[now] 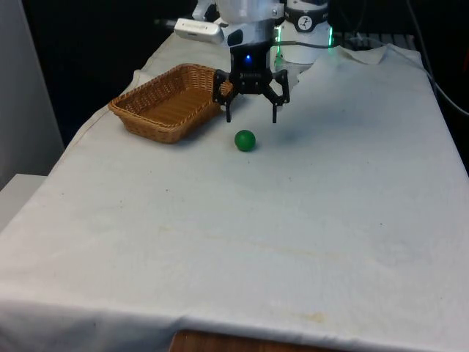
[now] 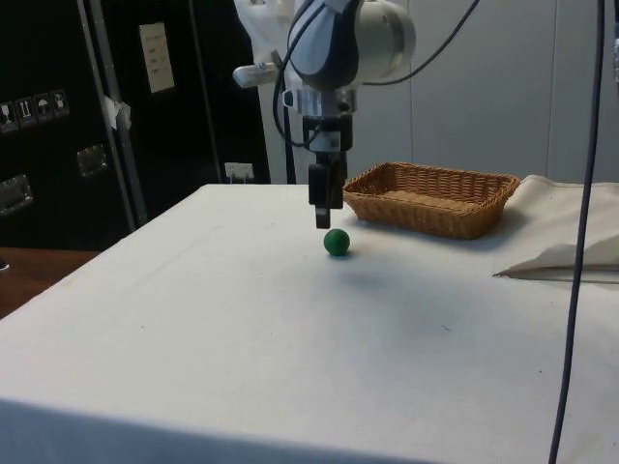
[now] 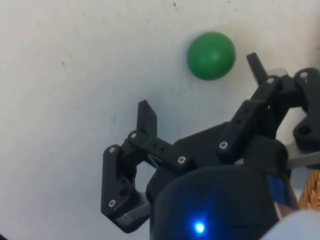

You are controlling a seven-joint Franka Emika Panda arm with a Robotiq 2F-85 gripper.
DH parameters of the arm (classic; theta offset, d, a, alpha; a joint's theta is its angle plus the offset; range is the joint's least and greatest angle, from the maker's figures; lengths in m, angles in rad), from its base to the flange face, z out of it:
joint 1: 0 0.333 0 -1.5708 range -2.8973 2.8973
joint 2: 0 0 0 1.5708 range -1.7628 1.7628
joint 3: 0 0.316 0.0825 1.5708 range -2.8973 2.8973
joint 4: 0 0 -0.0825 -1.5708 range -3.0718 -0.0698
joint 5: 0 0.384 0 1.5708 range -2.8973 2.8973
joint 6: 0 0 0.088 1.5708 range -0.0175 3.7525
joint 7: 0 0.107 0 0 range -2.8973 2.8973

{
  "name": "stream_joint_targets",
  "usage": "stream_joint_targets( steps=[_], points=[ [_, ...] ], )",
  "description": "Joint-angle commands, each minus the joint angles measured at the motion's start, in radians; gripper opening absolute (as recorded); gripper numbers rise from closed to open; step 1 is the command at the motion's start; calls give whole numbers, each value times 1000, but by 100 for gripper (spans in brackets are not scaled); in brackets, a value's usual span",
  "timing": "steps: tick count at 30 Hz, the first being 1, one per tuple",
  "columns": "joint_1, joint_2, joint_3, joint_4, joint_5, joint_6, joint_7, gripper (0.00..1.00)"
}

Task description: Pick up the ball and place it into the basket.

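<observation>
A white cloth point(image 1: 242, 242) covers the table, wrinkled along its near edge, where bare wood point(image 1: 220, 343) shows beneath. In the side view, dark cabinets point(image 2: 97, 116) with metal latches stand behind, one bearing a pale label point(image 2: 156, 57). A light wall point(image 2: 484, 87) rises beyond the table, with black cables point(image 2: 585, 193) hanging before it.

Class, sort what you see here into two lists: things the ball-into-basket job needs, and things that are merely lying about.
Needed for the job:
green ball
wicker basket
end effector, open above the ball

Just lying about:
white cloth over the table
folded cloth beside the basket
black cable hanging in the side view
</observation>
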Motion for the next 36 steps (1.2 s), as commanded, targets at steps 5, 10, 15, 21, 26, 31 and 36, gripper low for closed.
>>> stream_joint_targets(
  steps=[5,10,15,21,26,31,36],
  points=[
    [-10,9,14,-2,50,14,-39,100],
    [0,38,5,2,62,13,-45,100],
    [-12,64,31,7,137,44,-97,100],
    [-10,90,37,14,179,55,-126,100],
    [-11,108,41,19,205,58,-142,100],
    [-10,114,40,21,204,54,-140,100],
    [-4,117,33,21,194,49,-132,100]
  ],
)
